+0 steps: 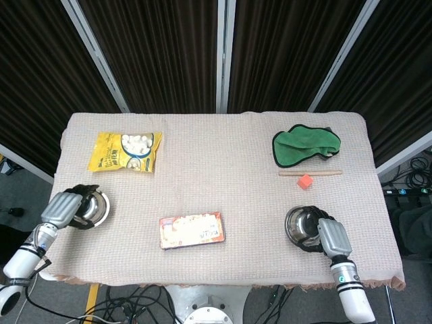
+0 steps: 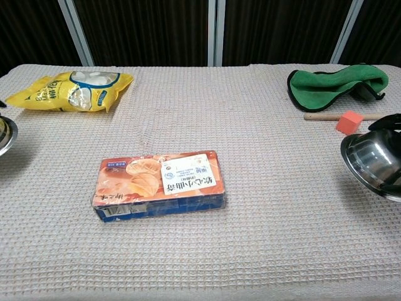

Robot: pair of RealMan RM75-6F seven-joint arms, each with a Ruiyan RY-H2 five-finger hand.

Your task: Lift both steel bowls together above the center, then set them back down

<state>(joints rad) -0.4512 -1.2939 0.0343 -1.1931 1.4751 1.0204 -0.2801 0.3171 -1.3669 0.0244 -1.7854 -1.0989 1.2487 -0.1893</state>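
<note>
Low at the table's left edge is one steel bowl (image 1: 95, 206), and my left hand (image 1: 63, 210) grips its rim from the outer side. Only a sliver of this bowl (image 2: 5, 134) shows in the chest view. The second steel bowl (image 1: 302, 225) is near the front right of the table, held at its rim by my right hand (image 1: 331, 236). In the chest view this bowl (image 2: 374, 161) is tilted, with dark fingers (image 2: 390, 121) curled over its far rim. I cannot tell whether either bowl rests on the cloth.
An orange biscuit box (image 1: 192, 230) (image 2: 160, 184) lies front centre between the bowls. A yellow snack bag (image 1: 125, 151) (image 2: 72, 89) sits back left. A green cloth (image 1: 304, 145), a wooden stick (image 1: 324, 173) and an orange cube (image 1: 305, 181) are back right, just behind the right bowl.
</note>
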